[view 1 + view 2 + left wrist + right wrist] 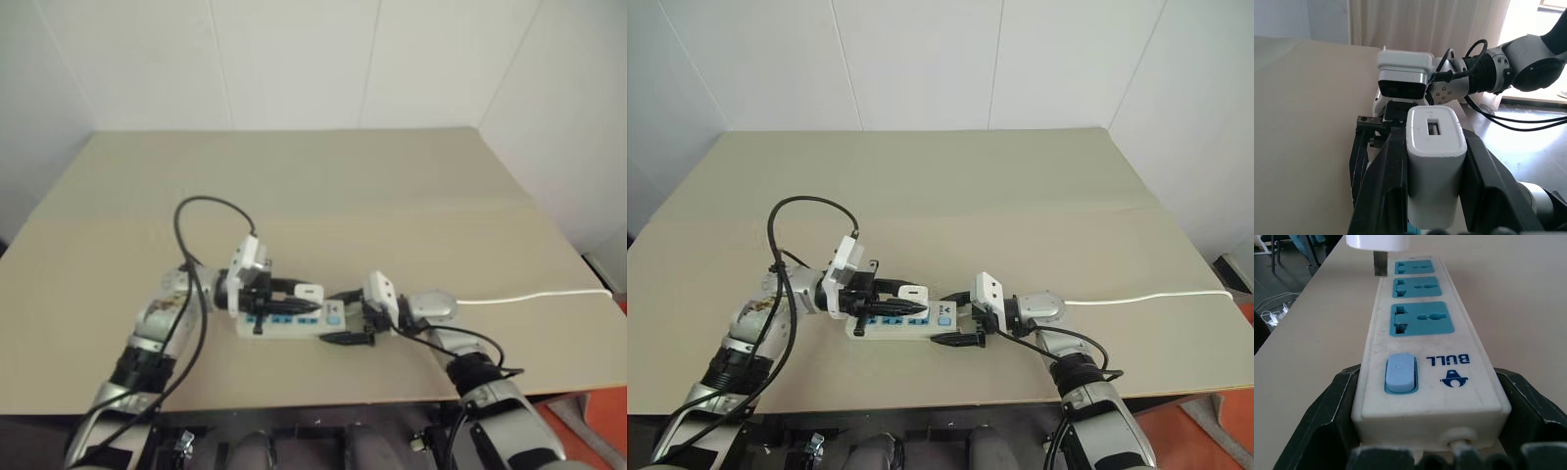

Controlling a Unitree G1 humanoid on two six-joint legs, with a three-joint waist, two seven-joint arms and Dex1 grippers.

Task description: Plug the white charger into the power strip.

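The left gripper [1432, 196] has its two black fingers closed tight on the white charger [1434, 161], holding it by the sides. The right gripper [1425, 431] stands wide with its fingers on both sides of the switch end of the power strip [1422, 333], and I think it steadies the bar on the table [392, 186]. The charger hangs just above the switch half of the strip, and its metal prong [1380, 263] is near the blue socket nearest the switch but seems beside the slots, toward the edge. To do this step well, I would first move the charger a little so the prongs stand over the slots, keep it upright, then press straight down. The right gripper should hold the strip firm, otherwise it may slide or tip.
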